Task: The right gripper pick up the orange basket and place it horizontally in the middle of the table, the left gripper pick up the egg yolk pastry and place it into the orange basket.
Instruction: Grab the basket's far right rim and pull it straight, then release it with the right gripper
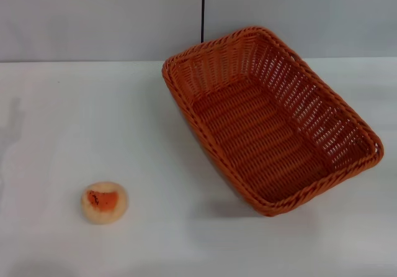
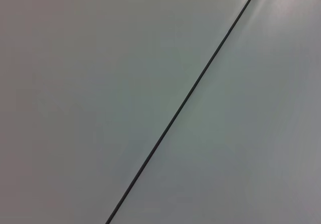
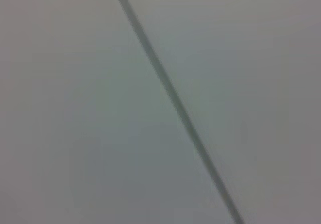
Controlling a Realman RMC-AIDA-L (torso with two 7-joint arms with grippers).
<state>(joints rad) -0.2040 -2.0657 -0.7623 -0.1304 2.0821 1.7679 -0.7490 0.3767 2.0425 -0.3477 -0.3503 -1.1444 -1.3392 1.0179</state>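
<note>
Nearest the head camera, the egg yolk pastry sits alone on the table, a small cream ball with an orange-red patch, well apart from the orange basket. Neither the left gripper nor the right gripper is in view, so their state cannot be told; both wrist cameras show only grey wall with a dark seam. Empty and woven, the basket lies askew on the right, likely awaiting the first pick.

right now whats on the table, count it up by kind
orange basket: 1, empty, lying at a slant on the right part of the table
egg yolk pastry: 1, on the near left, apart from the basket
total: 2
Neither pincer shows in any view.
</note>
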